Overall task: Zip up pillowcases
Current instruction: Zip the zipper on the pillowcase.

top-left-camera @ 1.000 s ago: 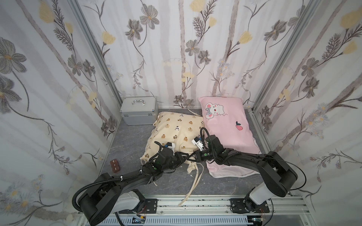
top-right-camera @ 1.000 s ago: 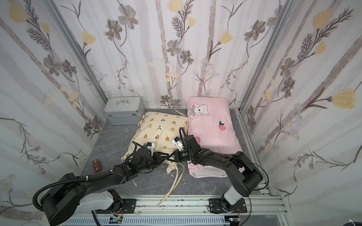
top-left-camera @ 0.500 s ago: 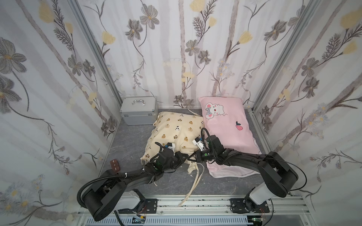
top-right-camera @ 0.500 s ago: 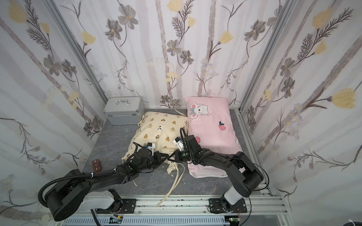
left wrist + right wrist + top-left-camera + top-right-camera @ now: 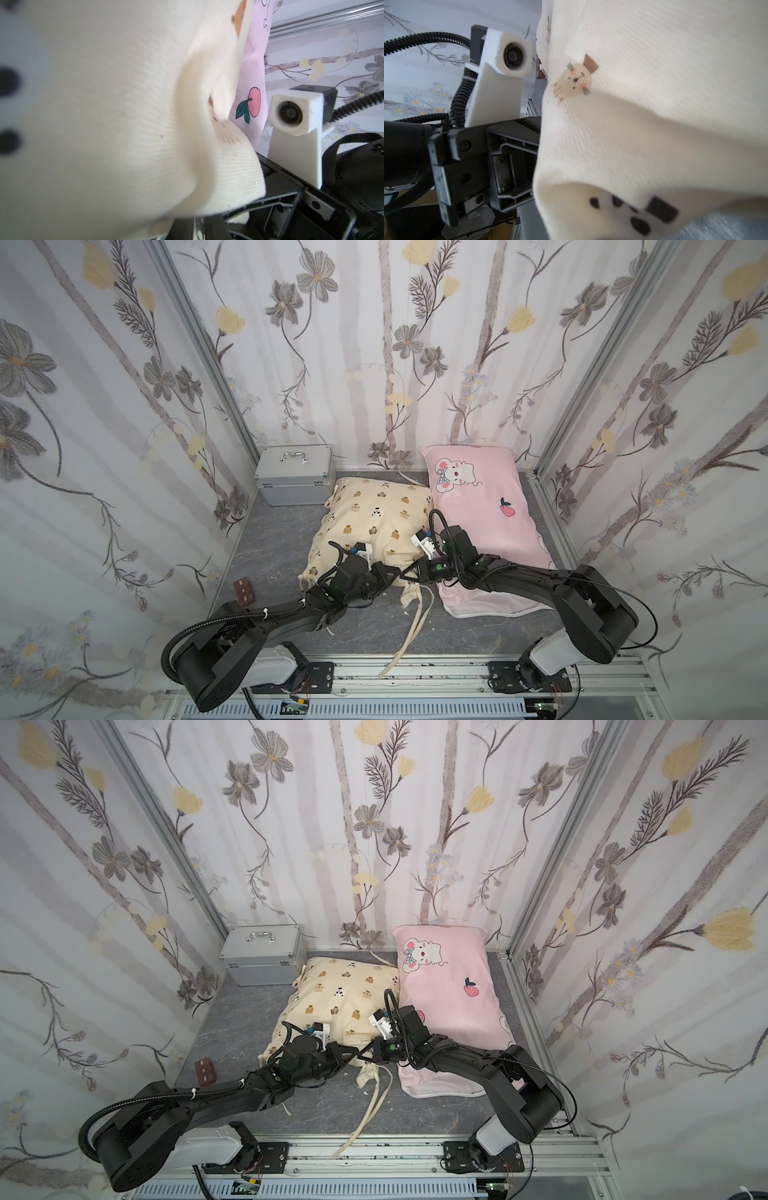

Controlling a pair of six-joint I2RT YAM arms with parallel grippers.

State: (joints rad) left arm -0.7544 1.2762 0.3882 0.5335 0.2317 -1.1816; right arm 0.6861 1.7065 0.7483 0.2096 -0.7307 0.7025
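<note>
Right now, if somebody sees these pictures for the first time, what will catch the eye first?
The left end effector and the right end effector meet almost tip to tip at the near edge of the cream bear-print pillowcase, in its bunched fabric. A larger pink pillowcase lies against it on the robot's right. A silver metal case stands by the back wall.

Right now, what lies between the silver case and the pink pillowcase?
The cream bear-print pillowcase fills that gap, abutting the pink pillowcase, beside the silver case; both top views show it.
</note>
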